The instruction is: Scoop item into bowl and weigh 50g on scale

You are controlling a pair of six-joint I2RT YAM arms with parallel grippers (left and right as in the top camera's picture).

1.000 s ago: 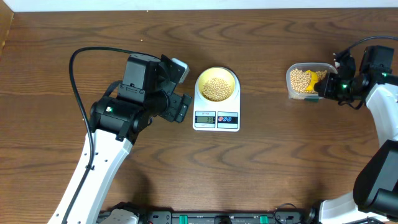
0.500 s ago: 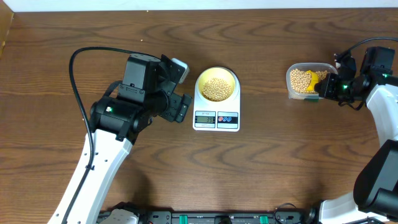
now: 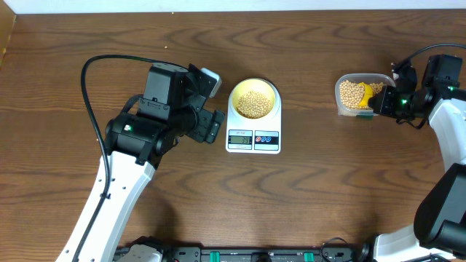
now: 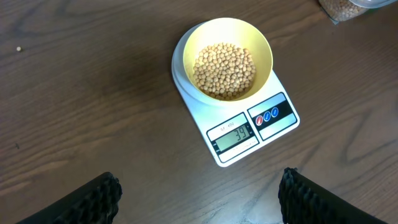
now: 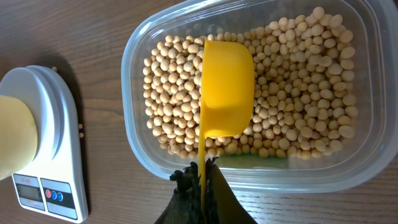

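Smooth, pea-round tan beans (image 4: 224, 70) heap in the glossy yellow-green bowl (image 4: 264, 50) on the flat white scale (image 4: 233, 135), at table centre. At three o'clock, more fill a clear rounded tub (image 5: 129, 81) — there the right gripper (image 5: 202, 177) pinches a yellow scoop's (image 5: 227, 87) thin handle. The left gripper (image 4: 200, 202), at nine o'clock, gapes wide and empty.

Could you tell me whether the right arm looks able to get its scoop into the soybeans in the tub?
Probably yes: the right end effector is shut on the yellow scoop, whose cup hangs right over the soybeans in the lidless clear tub, with nothing between them.
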